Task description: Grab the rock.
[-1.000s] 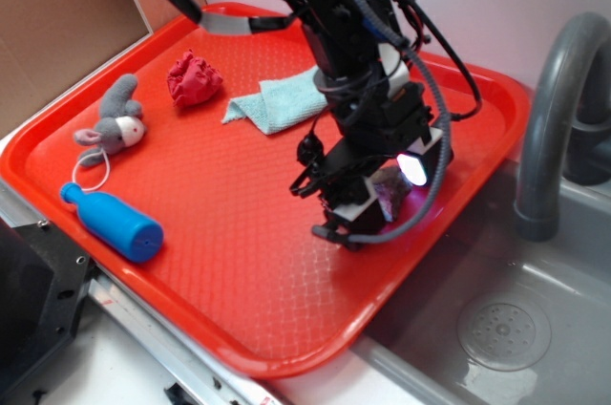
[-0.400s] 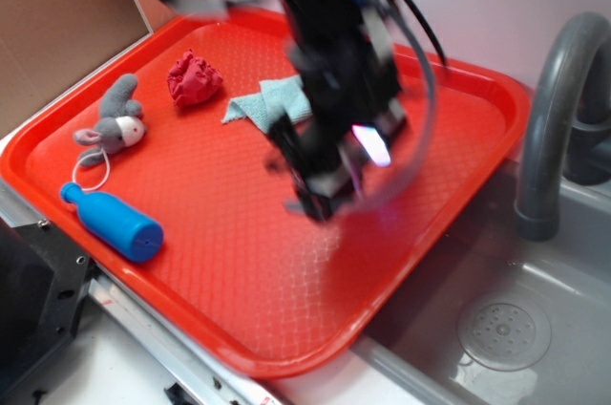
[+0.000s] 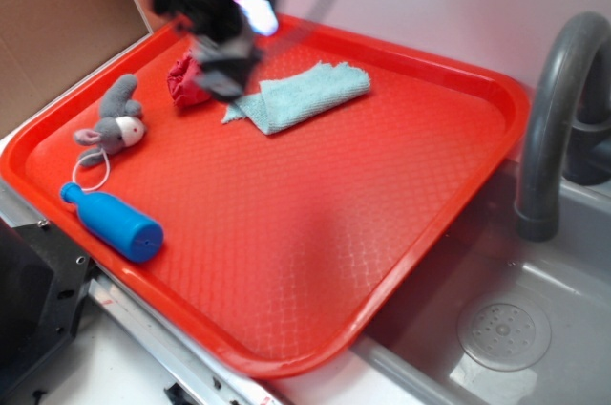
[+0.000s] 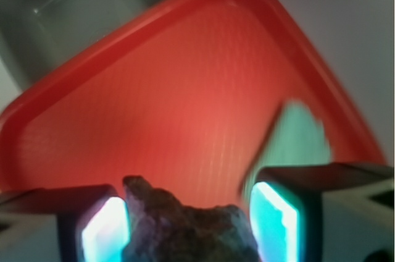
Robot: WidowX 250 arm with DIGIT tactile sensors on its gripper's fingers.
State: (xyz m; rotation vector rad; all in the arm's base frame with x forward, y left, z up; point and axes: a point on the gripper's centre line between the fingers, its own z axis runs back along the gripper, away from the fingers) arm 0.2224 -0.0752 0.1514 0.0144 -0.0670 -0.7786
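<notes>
My claw (image 4: 191, 225) pinches the rock (image 4: 188, 228) between its lit pads, high over the red tray (image 3: 401, 233) — a slip off that rough, uneven stone would drop it. Below, the tray holds a blue bottle (image 3: 113, 220), plush mouse (image 3: 116, 125), red fabric ball (image 3: 187, 82) and teal cloth (image 3: 304, 95).

dark rough rock (image 4: 188, 228) between the two gripper (image 4: 191, 225) fingers, above blurred red tray (image 4: 173, 101), pale cloth (image 4: 293, 138), grey sink (image 4: 74, 2)
</notes>
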